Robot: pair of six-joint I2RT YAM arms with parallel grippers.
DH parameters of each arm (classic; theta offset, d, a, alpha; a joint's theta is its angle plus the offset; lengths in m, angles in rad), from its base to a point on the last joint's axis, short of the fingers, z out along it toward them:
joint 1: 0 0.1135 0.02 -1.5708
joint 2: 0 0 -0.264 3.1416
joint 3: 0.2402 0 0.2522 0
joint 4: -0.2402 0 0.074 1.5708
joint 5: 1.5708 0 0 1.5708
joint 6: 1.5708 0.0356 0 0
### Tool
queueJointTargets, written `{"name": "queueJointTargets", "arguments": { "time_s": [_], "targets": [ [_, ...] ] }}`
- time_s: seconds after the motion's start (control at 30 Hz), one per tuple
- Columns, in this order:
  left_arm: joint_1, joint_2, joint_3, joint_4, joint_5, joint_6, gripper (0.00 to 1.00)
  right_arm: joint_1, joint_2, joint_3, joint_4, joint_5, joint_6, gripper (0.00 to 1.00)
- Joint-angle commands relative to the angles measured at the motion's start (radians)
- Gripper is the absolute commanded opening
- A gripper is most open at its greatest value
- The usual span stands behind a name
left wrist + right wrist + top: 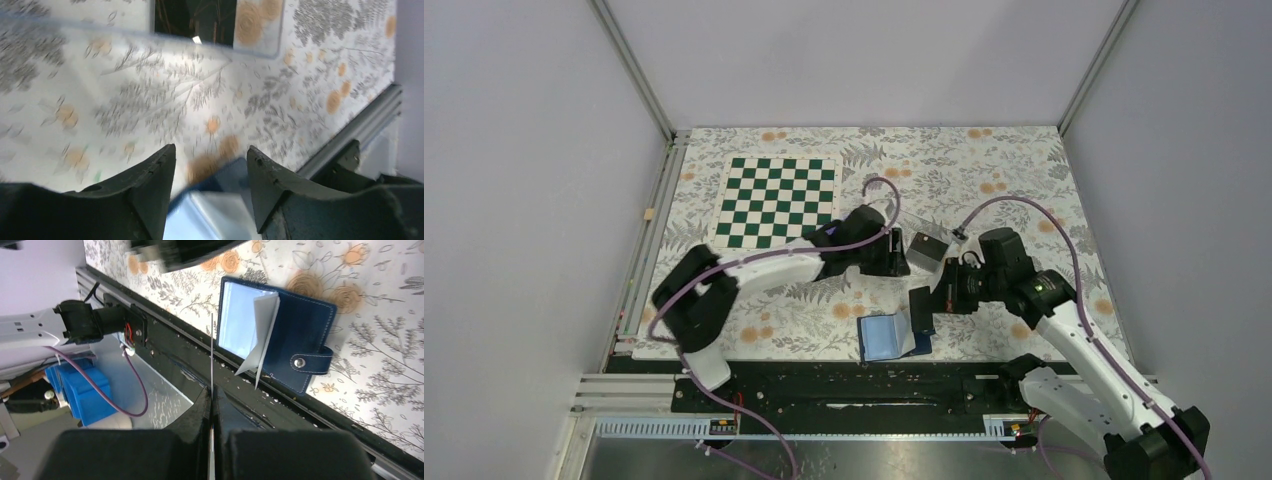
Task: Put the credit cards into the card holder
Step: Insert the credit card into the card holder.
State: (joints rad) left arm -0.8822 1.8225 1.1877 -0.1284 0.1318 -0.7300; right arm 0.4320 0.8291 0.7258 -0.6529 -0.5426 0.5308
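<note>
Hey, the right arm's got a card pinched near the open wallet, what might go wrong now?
The card holder lies unheld by the table's near edge; a push from the card in the right gripper might slide it onto the black rail. Its pocket leaves stand up loosely, so the card may miss its slot.

Floral-print tablecloth covers the table. Green-and-white checkered mat lies flat at far left of it. Clear plastic tray sits mid-table, right of the mat, apart from it. Small tan block rests on the left metal rail. Black strip runs along the near edge. Blue boxes sit below table level.
</note>
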Motion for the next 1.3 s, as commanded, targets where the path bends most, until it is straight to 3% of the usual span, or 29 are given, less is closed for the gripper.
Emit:
{"name": "queueJointTargets", "arguments": {
  "time_s": [0.0,0.17,0.43,0.7,0.9,1.07,1.27],
  "targets": [
    [0.026,-0.264,-0.189,0.026,0.006,0.000,0.54,0.093,0.061,0.044,0.059,0.004,-0.004,0.00],
    [0.047,-0.492,-0.437,-0.007,-0.005,-0.041,0.54,0.254,0.172,0.067,0.188,0.087,0.070,0.00],
    [0.042,-0.683,-0.685,0.070,0.056,-0.183,0.41,0.294,0.345,0.032,0.416,0.145,0.109,0.00],
    [-0.001,-0.513,-0.644,0.180,0.077,-0.186,0.34,0.295,0.414,-0.059,0.471,0.257,0.101,0.00],
    [-0.019,-0.359,-0.568,0.171,0.079,-0.160,0.32,0.292,0.327,-0.149,0.444,0.392,0.135,0.00],
    [-0.032,-0.274,-0.538,0.149,0.060,-0.157,0.29,0.276,0.280,-0.198,0.443,0.390,0.153,0.00],
    [-0.032,-0.234,-0.547,0.130,0.033,-0.165,0.19,0.253,0.252,-0.236,0.453,0.357,0.156,0.00]
  ]
}}
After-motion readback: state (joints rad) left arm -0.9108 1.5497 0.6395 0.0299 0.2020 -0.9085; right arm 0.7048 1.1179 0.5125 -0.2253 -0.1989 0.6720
